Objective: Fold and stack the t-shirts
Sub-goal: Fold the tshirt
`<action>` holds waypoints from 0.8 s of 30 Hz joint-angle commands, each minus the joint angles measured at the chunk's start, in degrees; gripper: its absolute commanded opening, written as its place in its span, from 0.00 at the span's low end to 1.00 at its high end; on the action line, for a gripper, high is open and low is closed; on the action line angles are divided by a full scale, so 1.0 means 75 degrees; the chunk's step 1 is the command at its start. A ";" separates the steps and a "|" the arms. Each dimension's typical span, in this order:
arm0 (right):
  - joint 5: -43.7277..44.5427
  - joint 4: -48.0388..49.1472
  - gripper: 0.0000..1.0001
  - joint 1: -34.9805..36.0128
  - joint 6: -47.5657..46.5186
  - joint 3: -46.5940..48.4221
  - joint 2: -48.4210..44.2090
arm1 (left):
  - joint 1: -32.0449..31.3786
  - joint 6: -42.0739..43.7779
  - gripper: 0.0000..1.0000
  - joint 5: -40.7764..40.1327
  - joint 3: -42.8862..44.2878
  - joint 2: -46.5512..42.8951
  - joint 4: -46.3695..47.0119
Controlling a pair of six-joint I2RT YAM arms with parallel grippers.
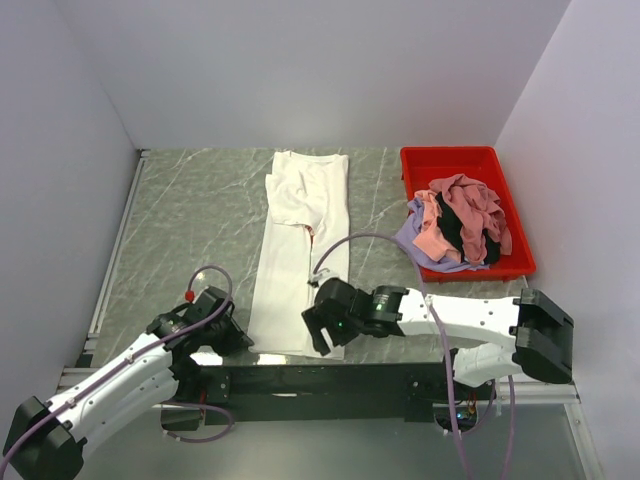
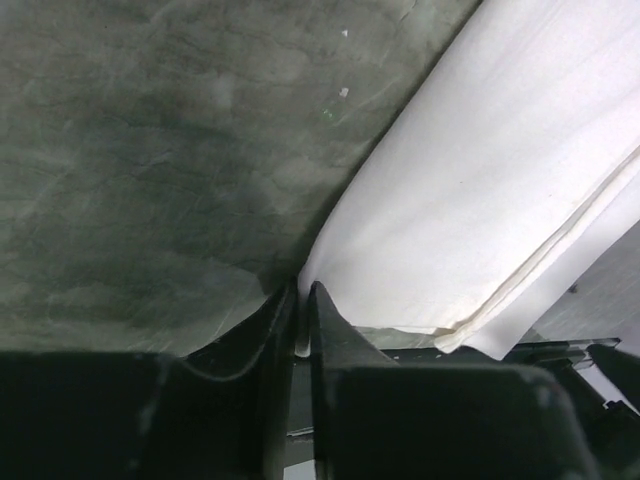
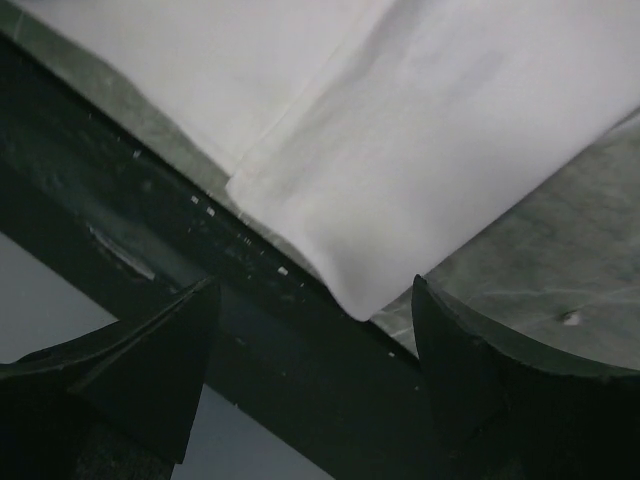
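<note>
A white t-shirt (image 1: pixel 298 245) lies folded lengthwise in a long strip down the middle of the table, hem at the near edge. My left gripper (image 1: pixel 236 338) is shut on the shirt's near left corner (image 2: pixel 305 290). My right gripper (image 1: pixel 322 338) is open, its jaws astride the near right corner (image 3: pixel 360 300) without touching it. Pink, lavender and dark tees (image 1: pixel 456 224) are piled in the red bin (image 1: pixel 445 163).
The black front rail of the table (image 1: pixel 320 378) runs just under both grippers. The red bin stands at the back right. Grey walls close in the table on three sides.
</note>
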 commanded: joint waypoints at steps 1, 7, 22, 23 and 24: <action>-0.0097 -0.0288 0.83 0.0374 0.0133 0.0024 0.0133 | -0.0036 0.0062 0.18 -0.0061 0.0030 0.0001 -0.0335; -0.0132 -0.0558 0.82 0.0585 0.0485 -0.0199 0.0626 | -0.0048 -0.0090 0.33 -0.0143 0.0147 -0.0021 -0.0825; 0.0161 -0.0499 0.78 0.0667 0.0790 -0.0281 0.1141 | -0.0048 -0.0219 0.16 -0.0073 -0.0028 -0.0105 -0.0441; 0.0161 -0.0511 0.78 0.0667 0.0755 -0.0258 0.1177 | -0.0048 -0.0196 0.14 -0.0073 -0.0016 -0.0057 -0.0382; 0.0207 -0.0546 0.76 0.0667 0.0766 -0.0223 0.1200 | -0.0048 -0.0161 0.12 -0.0061 -0.0016 -0.0010 -0.0266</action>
